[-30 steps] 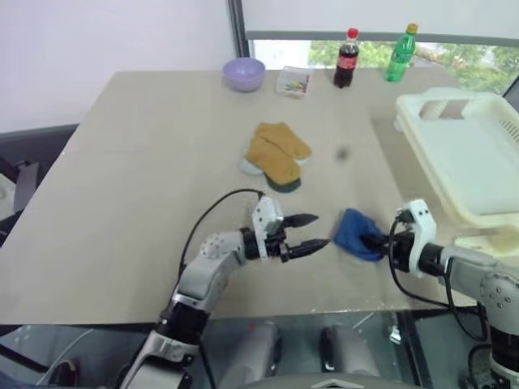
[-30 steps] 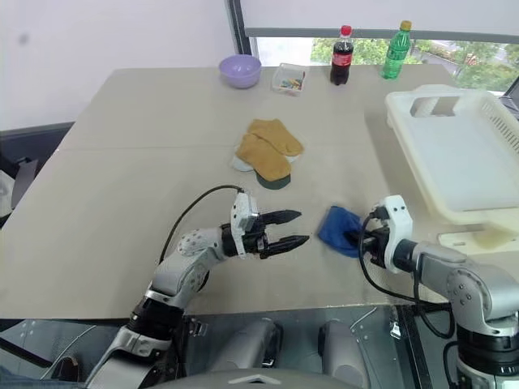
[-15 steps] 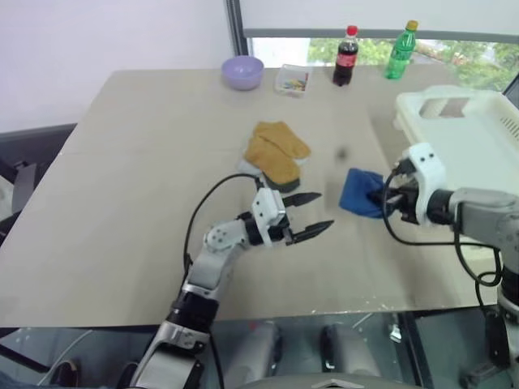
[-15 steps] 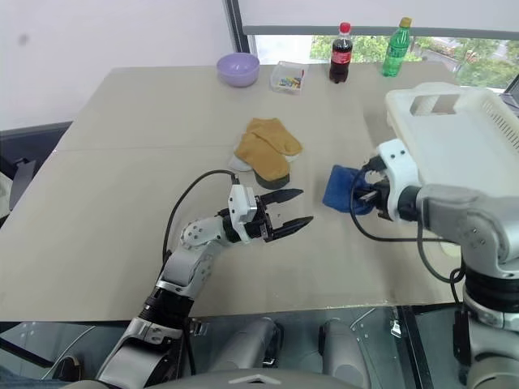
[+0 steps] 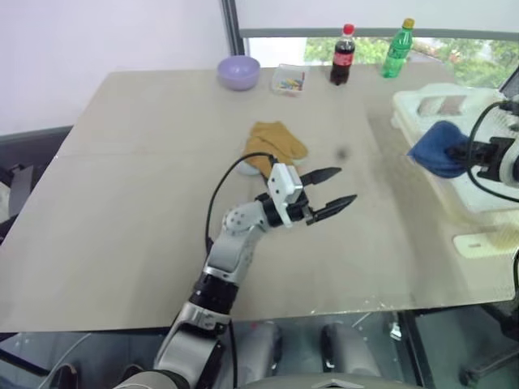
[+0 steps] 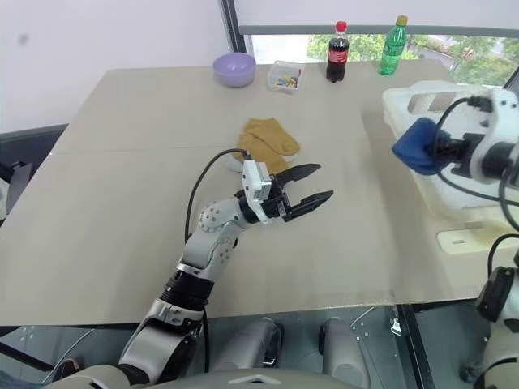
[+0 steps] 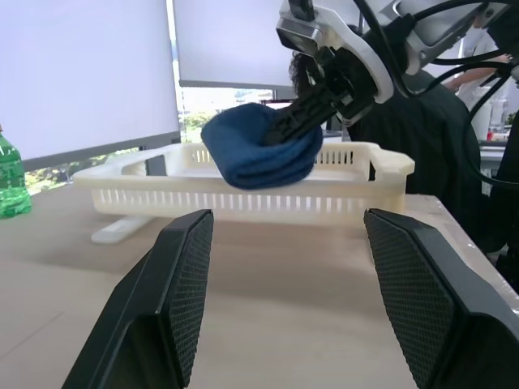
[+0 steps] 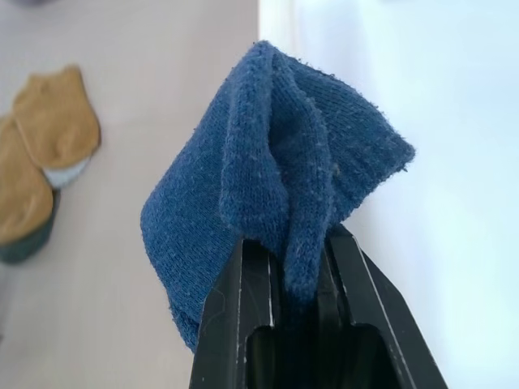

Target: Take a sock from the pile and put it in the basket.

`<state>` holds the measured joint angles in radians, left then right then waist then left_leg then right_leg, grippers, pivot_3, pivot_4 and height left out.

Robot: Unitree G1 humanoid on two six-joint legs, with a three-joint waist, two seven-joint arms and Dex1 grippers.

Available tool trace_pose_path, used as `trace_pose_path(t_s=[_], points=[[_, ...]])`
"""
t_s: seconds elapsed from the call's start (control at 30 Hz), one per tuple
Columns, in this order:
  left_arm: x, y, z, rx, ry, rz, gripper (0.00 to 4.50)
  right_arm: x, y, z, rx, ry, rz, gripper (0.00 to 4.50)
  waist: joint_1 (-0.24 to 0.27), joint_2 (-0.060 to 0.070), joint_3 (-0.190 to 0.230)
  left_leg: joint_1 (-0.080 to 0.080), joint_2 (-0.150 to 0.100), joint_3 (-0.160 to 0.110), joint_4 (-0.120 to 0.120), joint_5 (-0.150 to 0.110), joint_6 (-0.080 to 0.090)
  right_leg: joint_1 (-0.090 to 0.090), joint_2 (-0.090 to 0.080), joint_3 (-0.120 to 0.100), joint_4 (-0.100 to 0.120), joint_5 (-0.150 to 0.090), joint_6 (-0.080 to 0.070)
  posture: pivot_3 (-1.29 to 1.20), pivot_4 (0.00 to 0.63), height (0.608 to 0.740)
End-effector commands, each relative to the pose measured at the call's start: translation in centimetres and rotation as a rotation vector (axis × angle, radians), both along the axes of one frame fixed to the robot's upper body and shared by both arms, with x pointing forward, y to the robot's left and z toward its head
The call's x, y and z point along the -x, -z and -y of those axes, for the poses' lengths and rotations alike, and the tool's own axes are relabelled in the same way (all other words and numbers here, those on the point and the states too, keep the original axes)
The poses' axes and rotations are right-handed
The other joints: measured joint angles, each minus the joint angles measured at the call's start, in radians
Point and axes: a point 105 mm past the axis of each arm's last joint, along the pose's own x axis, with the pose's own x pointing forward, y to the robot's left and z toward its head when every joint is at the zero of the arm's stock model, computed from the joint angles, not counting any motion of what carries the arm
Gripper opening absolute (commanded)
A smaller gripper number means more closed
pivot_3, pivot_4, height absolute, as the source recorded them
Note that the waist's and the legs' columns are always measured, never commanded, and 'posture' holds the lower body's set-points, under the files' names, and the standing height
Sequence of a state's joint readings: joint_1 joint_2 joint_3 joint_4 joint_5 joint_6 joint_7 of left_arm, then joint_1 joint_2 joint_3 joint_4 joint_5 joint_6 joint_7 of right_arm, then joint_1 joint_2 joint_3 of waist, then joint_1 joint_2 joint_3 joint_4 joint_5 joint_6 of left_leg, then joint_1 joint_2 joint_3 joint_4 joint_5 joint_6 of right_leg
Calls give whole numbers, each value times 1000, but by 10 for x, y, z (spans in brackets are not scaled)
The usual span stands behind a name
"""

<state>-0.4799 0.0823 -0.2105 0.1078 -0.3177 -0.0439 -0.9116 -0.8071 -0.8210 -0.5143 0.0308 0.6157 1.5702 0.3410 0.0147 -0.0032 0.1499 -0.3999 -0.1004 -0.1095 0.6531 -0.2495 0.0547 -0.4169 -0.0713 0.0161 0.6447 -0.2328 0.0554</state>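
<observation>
Pinching a folded blue sock (image 8: 268,194) between clenched fingers, the right gripper (image 8: 284,271) holds it in the air at the near edge of the basket (image 6: 422,97). Left gripper (image 5: 328,193) hovers above the tabletop (image 5: 130,203), fingers spread and holding nothing. Pile (image 5: 274,146) lies mid-tabletop, just behind the left gripper.

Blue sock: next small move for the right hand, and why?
Probably carry it a bit further over the basket, then open. The right hand is shut on the blue sock, which hangs at the basket's near rim, not clearly above its inside; released here, it might drop onto the table.
</observation>
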Motion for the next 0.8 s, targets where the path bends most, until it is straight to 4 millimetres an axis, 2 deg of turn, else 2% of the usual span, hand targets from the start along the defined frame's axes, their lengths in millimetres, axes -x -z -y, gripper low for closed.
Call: trace_pose_path(t_s=[0.03,0.17,0.27,0.33,0.4,0.53,0.6,0.8], points=[[4,-17,9,24,28,61,3171,-7,-12,33,-100,167,60,28,0,0,0,0,0,0,0,0,0,0,0,0,0,0,0,0,150,740],[5,-18,16,32,43,59,3171,-21,6,57,-186,347,35,28,0,0,0,0,0,1,0,0,0,0,0,1,0,0,0,0,150,740],[6,-18,18,22,49,66,3171,-25,19,67,-241,432,19,28,0,0,0,0,0,1,0,0,0,0,0,1,0,0,0,0,150,740],[5,-18,18,16,49,69,3171,-27,26,72,-270,468,10,954,0,1,0,0,0,2,-1,0,0,-1,0,3,1,0,0,0,150,740],[5,-17,18,13,48,70,3171,-27,31,73,-282,485,0,1644,0,1,0,0,0,3,-1,0,0,-2,0,3,1,0,0,0,150,740],[6,-15,19,1,50,69,3171,-26,35,74,-262,493,-14,3748,-1,1,0,0,0,4,-1,0,0,-2,0,4,2,0,0,0,150,740],[6,-13,18,-4,51,66,3171,-24,34,74,-249,496,-15,4406,-1,1,0,0,0,4,-1,0,0,-2,0,4,2,0,0,0,150,740],[5,-8,15,-26,46,62,3171,-11,29,71,-168,473,-40,4406,-1,2,0,0,0,4,0,0,0,-2,0,4,3,0,0,0,150,740]])
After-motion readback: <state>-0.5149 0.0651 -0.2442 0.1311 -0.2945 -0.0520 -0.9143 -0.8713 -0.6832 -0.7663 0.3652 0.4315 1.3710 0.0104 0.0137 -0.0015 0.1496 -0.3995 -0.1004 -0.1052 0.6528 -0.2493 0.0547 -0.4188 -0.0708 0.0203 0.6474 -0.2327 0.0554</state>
